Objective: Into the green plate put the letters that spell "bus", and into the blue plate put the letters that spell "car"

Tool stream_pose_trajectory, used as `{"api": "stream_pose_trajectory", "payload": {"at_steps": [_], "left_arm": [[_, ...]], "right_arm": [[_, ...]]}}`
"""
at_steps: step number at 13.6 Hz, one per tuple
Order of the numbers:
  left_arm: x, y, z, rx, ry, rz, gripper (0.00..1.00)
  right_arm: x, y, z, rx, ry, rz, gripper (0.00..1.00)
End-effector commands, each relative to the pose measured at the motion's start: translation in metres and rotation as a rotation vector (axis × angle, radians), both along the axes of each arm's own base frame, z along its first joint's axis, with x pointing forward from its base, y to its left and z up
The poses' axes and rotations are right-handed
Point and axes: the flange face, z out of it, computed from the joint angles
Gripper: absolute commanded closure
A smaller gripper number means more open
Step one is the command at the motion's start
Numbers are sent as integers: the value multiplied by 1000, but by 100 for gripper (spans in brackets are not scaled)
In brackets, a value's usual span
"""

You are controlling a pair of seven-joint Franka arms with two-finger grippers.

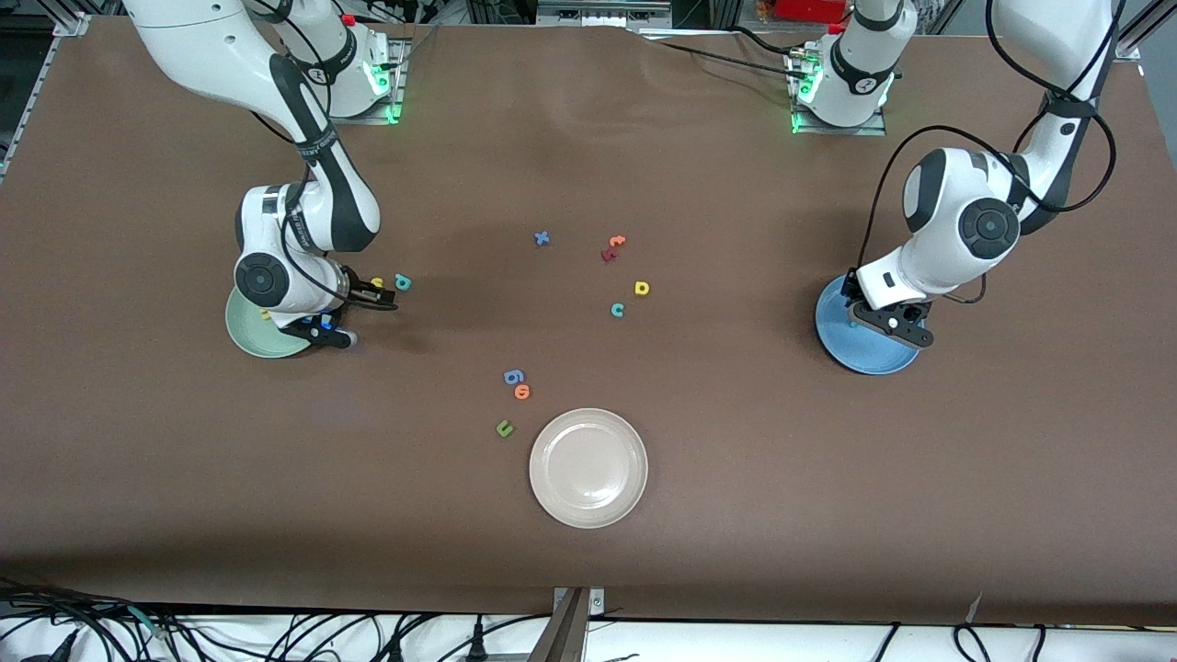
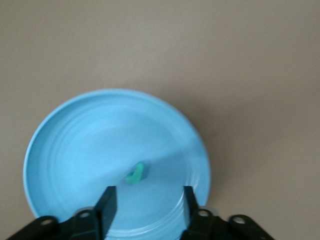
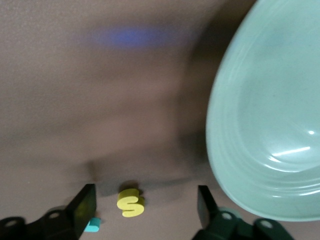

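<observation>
Now | left pincer (image 2: pixel 146 202) open over blue plate (image 2: pixel 75 150) | right pincer (image 3: pixel 145 202) open astride yellow "s" (image 3: pixel 130 202)

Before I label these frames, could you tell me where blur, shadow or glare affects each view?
Front view: sharp, evenly lit. Left wrist view: a shadow crosses the blue plate beside the teal letter. Right wrist view: soft overall, white glare streaks on the green plate, a blue smear of light on the table.

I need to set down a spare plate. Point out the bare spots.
Bare table lies between the cream plate and the blue plate, and nearer the camera than the green plate. Crowded: the loose letters mid-table, from the blue x to the olive u.
</observation>
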Motion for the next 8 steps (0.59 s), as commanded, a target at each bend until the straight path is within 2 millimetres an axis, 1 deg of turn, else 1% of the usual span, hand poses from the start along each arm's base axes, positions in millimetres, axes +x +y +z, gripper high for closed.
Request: {"api": "stream_pose_trajectory", "payload": {"at_steps": [1, 2, 3, 4, 5, 6, 7, 8], "left_arm": [[3, -26, 15, -45, -18, -24, 0], [-4, -70, 16, -109, -10, -7, 0], [-7, -114, 15, -170, 8, 59, 0], [-8, -153, 13, -189, 30, 122, 0], [-13, -180, 9, -184, 49, 168, 0], [-20, -207, 11, -175, 49, 175, 0], [-25, -230, 17, -159, 32, 159, 0], [-27, -249, 19, -137, 11, 137, 0]], "right_arm": [[-7, 4, 6, 14, -9, -15, 12], [-7, 4, 6, 14, -9, -15, 12], [-7, 4, 6, 14, -9, -15, 14], [-7, 5, 6, 15, -9, -15, 20], [-7, 5, 6, 15, -10, -15, 24], [-7, 5, 6, 15, -10, -15, 29], [-7, 5, 6, 15, -12, -14, 36], [-7, 5, 6, 15, -12, -12, 43]]}}
